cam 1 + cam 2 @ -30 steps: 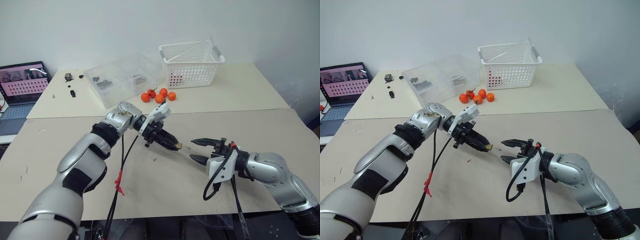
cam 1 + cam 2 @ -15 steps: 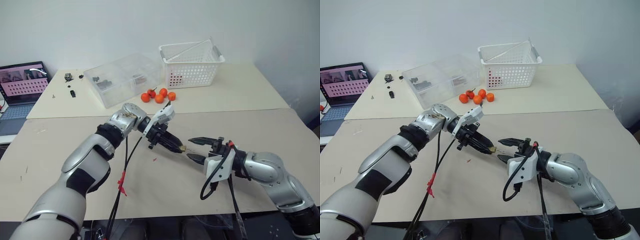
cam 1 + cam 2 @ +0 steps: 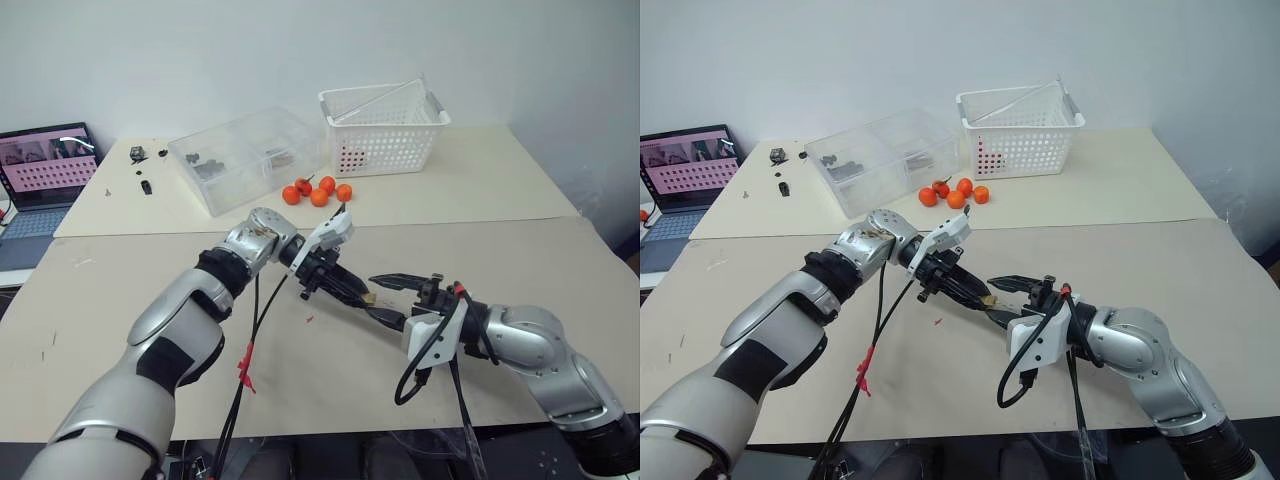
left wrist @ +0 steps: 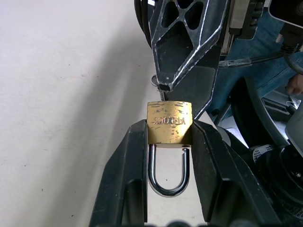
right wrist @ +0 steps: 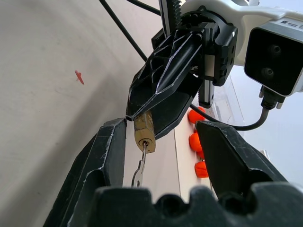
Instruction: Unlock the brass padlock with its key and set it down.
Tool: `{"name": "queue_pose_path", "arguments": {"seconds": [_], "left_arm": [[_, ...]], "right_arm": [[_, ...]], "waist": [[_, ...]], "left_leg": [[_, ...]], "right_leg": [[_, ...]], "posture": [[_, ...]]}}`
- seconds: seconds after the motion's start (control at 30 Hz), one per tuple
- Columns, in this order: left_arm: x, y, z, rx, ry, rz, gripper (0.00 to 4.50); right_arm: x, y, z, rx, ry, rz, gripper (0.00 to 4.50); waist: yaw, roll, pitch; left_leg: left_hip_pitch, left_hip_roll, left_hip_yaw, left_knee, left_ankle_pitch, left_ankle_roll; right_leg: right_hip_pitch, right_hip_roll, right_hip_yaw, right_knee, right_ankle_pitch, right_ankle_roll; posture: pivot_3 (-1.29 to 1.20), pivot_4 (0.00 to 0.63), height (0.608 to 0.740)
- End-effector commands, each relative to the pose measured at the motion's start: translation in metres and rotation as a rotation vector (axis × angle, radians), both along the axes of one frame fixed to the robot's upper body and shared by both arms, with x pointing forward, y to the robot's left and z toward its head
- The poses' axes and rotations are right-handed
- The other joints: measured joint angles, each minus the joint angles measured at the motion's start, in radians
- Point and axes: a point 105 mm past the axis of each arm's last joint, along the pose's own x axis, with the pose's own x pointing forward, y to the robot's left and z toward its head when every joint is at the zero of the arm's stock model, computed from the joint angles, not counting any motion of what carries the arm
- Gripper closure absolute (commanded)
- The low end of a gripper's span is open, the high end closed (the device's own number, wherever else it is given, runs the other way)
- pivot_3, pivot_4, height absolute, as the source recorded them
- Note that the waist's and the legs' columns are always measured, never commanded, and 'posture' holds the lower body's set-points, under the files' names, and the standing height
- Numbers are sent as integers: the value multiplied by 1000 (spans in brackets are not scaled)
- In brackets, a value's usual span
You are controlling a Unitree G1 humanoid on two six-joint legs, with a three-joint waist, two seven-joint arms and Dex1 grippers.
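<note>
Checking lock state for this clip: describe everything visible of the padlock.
The padlock is small, with a scuffed golden brass body bearing stamped lettering and a silver U-shaped shackle that is popped open. The left end effector clamps the body between its fingers above the table, shackle pointing back between them. A thin silvery key sticks out of the keyhole end, between the right end effector's open fingers.

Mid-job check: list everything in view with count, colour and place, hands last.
brass padlock: one, golden, silver shackle, clamped in left hand
key: one, silvery, in the padlock's keyhole
orange fruits: five, orange, rear table
basket: one, white, rear table
clear box: one, transparent, beside the basket
laptop: one, screen lit, far left
tables: two, beige
left hand: black, shut on padlock
right hand: black, open around the key end
</note>
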Motion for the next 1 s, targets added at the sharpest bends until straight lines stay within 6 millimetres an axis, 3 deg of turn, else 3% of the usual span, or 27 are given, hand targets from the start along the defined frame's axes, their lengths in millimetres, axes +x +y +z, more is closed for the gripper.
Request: {"name": "queue_pose_path", "arguments": {"seconds": [0.03,0.2,0.67,0.73,1.0], "left_arm": [[1,-3,11,-17,-45,-22,3692],[2,-2,11,-17,-45,-21,3692],[4,-2,12,-19,-44,-8,3692],[5,-2,15,-26,-25,6,2673],[8,1,31,-79,-28,24,43]], "right_arm": [[-4,6,10,23,-29,26,2592],[-5,6,9,24,-23,28,4379],[-4,6,9,20,-32,26,4380],[-3,6,9,20,-32,25,4380],[-2,5,8,21,-28,22,4380]], "waist": [[0,0,0],[0,0,0],[1,0,0],[0,0,0],[0,0,0]], "left_leg": [[0,0,0,0,0,0],[0,0,0,0,0,0],[0,0,0,0,0,0],[0,0,0,0,0,0],[0,0,0,0,0,0]], "right_leg": [[0,0,0,0,0,0],[0,0,0,0,0,0],[0,0,0,0,0,0],[0,0,0,0,0,0],[0,0,0,0,0,0]], "posture": [[0,150,740],[0,150,740],[0,150,740],[0,150,740],[0,150,740]]}}
